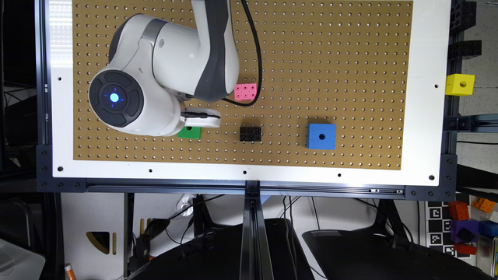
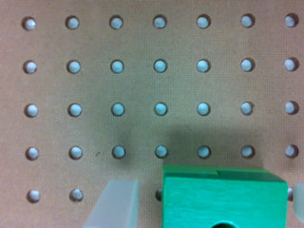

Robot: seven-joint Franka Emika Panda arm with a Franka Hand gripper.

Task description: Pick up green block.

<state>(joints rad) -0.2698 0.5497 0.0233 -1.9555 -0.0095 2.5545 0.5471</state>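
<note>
A: Wrist view puts the green block (image 2: 223, 197) low between the fingers, its hole just cut off at the frame edge. One finger (image 2: 114, 204) stands apart from one side of it with bare pegboard (image 2: 142, 85) between; a pale sliver at the other side, just beside the block, may be the second finger.

B: So the gripper (image 2: 202, 206) is open and holding nothing?

A: Yes, open wider than the block, straddling it. I cannot tell how far down the tips sit on its sides.

B: And from the exterior view?

A: The block (image 1: 189, 132) lies near the board's front edge, half hidden under the gripper (image 1: 200, 118). The black brick (image 1: 250, 133) and blue cube (image 1: 321, 136) are well apart, toward the exterior view's right; the pink brick (image 1: 245, 92) is further back.

B: What makes this grasp go well?

A: The gaps look uneven, so I judge the near side would touch first and nudge the block. Better to centre sideways, make sure the tips are well down the faces, then close squarely on the flat sides and lift straight up.
</note>
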